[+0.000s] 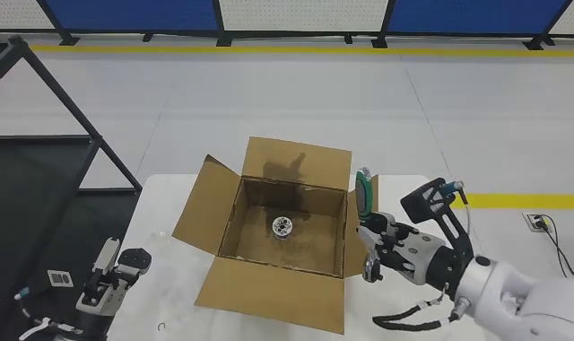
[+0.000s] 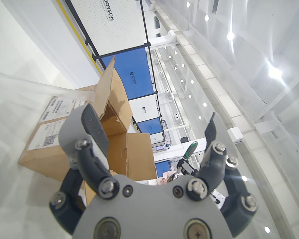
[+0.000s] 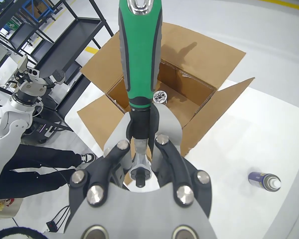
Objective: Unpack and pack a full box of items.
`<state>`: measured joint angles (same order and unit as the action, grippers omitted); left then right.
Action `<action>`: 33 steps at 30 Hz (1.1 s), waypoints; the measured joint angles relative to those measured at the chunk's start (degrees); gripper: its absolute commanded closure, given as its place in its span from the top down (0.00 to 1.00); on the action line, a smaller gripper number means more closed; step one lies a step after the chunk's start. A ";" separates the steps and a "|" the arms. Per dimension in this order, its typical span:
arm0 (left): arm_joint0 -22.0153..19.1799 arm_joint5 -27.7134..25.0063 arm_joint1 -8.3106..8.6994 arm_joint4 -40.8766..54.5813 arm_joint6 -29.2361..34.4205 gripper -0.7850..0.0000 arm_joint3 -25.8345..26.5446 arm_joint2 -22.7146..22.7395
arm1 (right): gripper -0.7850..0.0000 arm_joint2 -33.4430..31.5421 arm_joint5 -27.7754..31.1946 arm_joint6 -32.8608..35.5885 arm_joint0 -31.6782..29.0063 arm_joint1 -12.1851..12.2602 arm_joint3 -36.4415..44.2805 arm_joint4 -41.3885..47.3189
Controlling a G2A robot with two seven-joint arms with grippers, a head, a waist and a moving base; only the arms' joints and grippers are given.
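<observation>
Clamping the green-handled ratchet (image 3: 140,50) at its neck, R claw (image 3: 142,125) is hovering by the right flap of the open box (image 1: 269,292), handle up. L claw (image 2: 152,125), fingers apart w/ nothing between, is sitting at the surface's (image 1: 170,278) left near corner. Small metal part (image 1: 282,224) is lying inside box. Spray can (image 3: 264,180) is standing on surface, apart from box.

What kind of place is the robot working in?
Probably an industrial hall or test workshop: blue and white partition panels, a yellow floor line, black metal shelving and a high ceiling.
</observation>
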<state>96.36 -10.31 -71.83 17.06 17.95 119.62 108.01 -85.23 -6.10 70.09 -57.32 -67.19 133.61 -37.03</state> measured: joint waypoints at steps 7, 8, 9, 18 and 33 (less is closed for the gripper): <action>0.00 0.00 0.00 0.00 0.00 1.00 0.00 0.00 | 0.00 12.21 -1.06 -1.30 8.36 -0.64 -6.83 -4.53; 0.00 0.00 0.00 0.00 0.00 1.00 0.00 0.00 | 0.00 14.10 -1.71 -1.26 10.10 -0.83 -8.16 -5.58; 0.00 0.00 0.00 0.00 0.00 1.00 0.00 0.00 | 0.00 16.69 -2.53 -1.23 12.33 -1.13 -9.88 -7.02; 0.00 0.00 0.00 0.00 0.00 1.00 0.00 0.00 | 0.00 31.65 -7.54 -2.77 25.19 -4.01 -24.01 -11.84; 0.00 0.00 0.00 0.00 0.00 1.00 0.00 0.00 | 0.00 37.33 -7.07 -2.90 29.81 -5.81 -33.57 -13.78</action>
<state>96.36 -10.31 -71.83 17.06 17.95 119.62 108.01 -47.89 -13.17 67.18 -27.51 -73.00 100.04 -50.80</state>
